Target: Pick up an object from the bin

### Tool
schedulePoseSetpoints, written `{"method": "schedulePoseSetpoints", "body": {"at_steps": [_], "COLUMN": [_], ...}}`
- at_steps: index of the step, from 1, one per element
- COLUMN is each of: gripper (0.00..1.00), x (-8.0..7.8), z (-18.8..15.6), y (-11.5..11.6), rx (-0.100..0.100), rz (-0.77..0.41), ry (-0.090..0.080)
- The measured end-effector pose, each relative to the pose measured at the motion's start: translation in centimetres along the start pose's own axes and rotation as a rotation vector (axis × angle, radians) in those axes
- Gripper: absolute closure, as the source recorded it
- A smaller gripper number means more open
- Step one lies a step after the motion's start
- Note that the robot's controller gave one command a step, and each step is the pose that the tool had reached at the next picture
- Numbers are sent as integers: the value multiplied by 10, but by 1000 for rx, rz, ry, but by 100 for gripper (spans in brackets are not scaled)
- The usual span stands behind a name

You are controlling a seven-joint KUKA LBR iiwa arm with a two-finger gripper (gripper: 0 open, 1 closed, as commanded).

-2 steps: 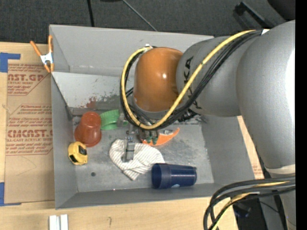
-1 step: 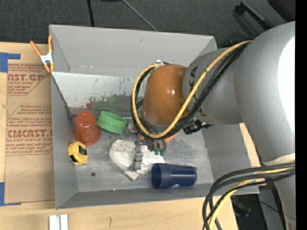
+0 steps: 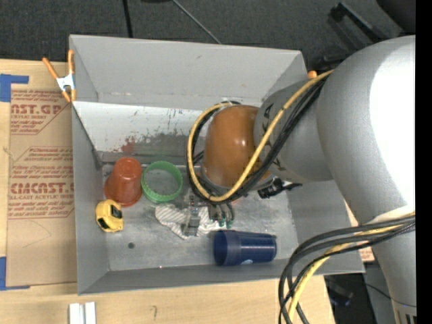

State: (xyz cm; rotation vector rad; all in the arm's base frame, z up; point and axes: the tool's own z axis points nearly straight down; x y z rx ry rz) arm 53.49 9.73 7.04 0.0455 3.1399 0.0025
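My gripper (image 3: 209, 216) is low in the middle of the bin, under the arm's wrist, right at the right end of a crumpled white and grey wrapper (image 3: 173, 219). Just below and to the right of it, a dark blue cup (image 3: 244, 247) lies on its side near the bin's front wall. A green ring-shaped cup (image 3: 162, 181) stands open side up to the upper left of the gripper. The part of the wrapper under the gripper is hidden.
An orange cup (image 3: 124, 180) stands upside down left of the green one. A yellow tape measure (image 3: 109, 216) lies at the front left. The arm and its orange cover hide part of the bin's right half.
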Motion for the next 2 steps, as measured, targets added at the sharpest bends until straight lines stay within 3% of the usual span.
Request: {"method": "schedulePoseSetpoints", "body": {"at_steps": [1,2], "gripper": [100,100], "x": [0,-21], "z": [0,-188], "y": [0,-23], "rx": [0,1], "rz": [0,-17], "ry": [0,-9]}}
